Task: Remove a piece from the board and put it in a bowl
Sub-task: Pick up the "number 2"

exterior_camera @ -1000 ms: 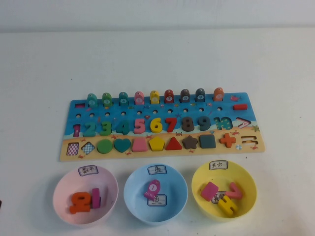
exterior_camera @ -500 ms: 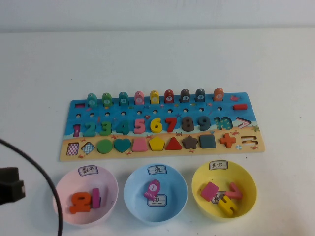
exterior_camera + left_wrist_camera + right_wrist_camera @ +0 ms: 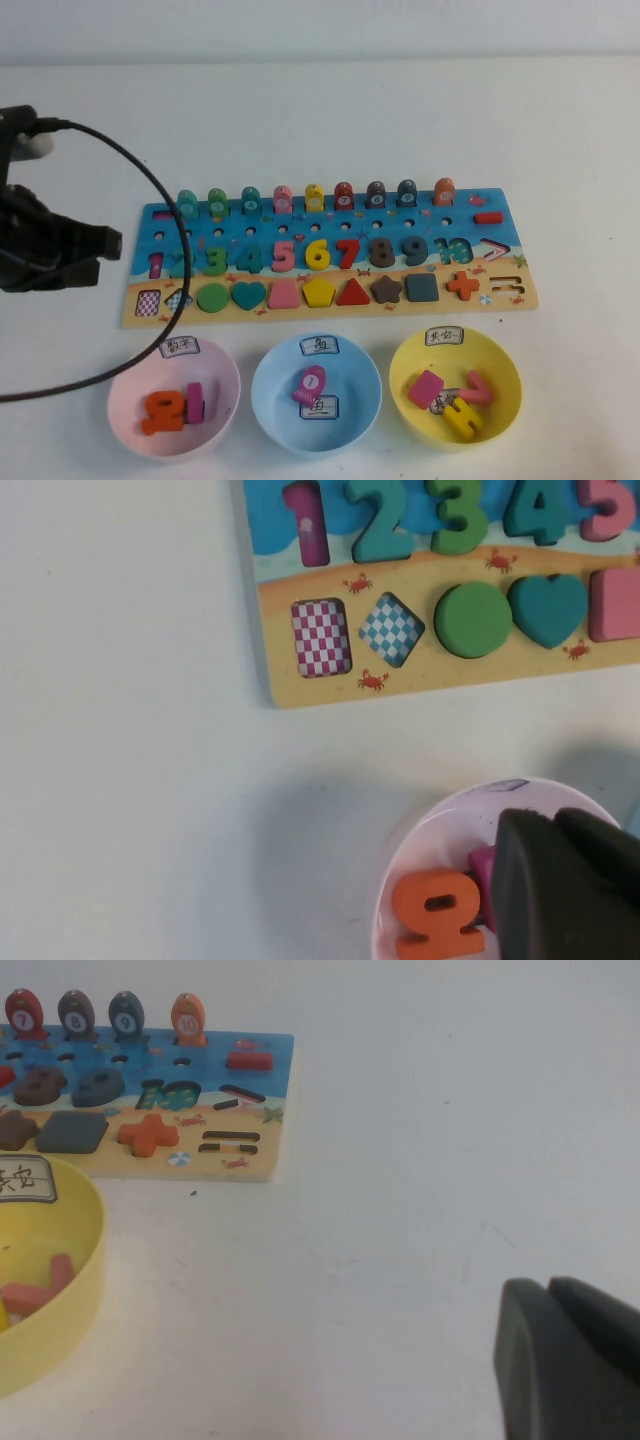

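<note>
Half a second ago I only had a sliver of my left arm at the frame's lower left edge; now it has swung up and in, so the arm [image 3: 45, 245] sits at the left of the table [image 3: 330, 120], level with the board's [image 3: 505, 262] left end, its black cable looping across the board's corner down toward the pink bowl [image 3: 128, 375]. Nothing on the board or in the bowls has shifted.

My left hand [image 3: 560, 890] shows in the left wrist view only as a dark mass hanging over the pink bowl's rim; it looks pressed together with nothing between the fingers, and it touches nothing I can see. The right hand [image 3: 565, 1355] is off to the right of the board over bare table, out of the high view, also appearing closed and empty.

The 2 [image 3: 182, 261] sits in its slot in the numeral row, between the magenta 1 [image 3: 155, 266] and the green 3 [image 3: 214, 259], near the board's left end. The pink bowl, in front of the board's left end, holds an orange piece [image 3: 163, 410] and a magenta piece [image 3: 195, 401]. The blue bowl [image 3: 275, 375] and the yellow bowl [image 3: 500, 365] stand to its right.
</note>
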`<state>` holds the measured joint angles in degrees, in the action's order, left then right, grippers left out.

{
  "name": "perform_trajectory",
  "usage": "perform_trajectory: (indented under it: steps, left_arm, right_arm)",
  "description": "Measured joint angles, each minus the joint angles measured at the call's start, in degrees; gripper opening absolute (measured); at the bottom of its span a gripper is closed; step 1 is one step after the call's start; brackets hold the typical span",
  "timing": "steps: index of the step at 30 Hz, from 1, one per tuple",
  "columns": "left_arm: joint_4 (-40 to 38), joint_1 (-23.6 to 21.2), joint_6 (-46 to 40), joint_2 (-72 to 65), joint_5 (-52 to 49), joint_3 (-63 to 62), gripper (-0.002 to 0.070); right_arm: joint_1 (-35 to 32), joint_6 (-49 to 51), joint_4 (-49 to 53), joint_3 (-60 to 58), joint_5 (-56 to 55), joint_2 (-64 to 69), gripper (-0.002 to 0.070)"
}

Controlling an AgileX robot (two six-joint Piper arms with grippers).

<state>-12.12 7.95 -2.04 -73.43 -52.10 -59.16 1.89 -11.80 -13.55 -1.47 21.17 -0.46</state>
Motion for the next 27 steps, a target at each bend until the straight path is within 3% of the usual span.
perform_trajectory:
  steps: [5,16,22,27]
  left_arm:
    - [-0.70,0.79,0.00,-9.47,-3.37,-6.44,-0.0004]
    - [0.91,9.47,0.00,-25.07,-8.09,-19.67,-0.0004]
    - [3.05,10.32,-0.06,-30.86,-10.63,-26.24,-0.0002]
    - [3.54,10.32,-0.20,-35.17,-12.36,-30.61,0.0099]
  right_arm:
    - [0.00,0.00,0.00,0.00,0.00,0.00,-0.0017]
    - [0.00,0.00,0.00,0.00,0.00,0.00,-0.0017]
    - [0.00,0.00,0.00,0.00,0.00,0.00,-0.0017]
    - [0.00,0.00,0.00,0.00,0.00,0.00,-0.0017]
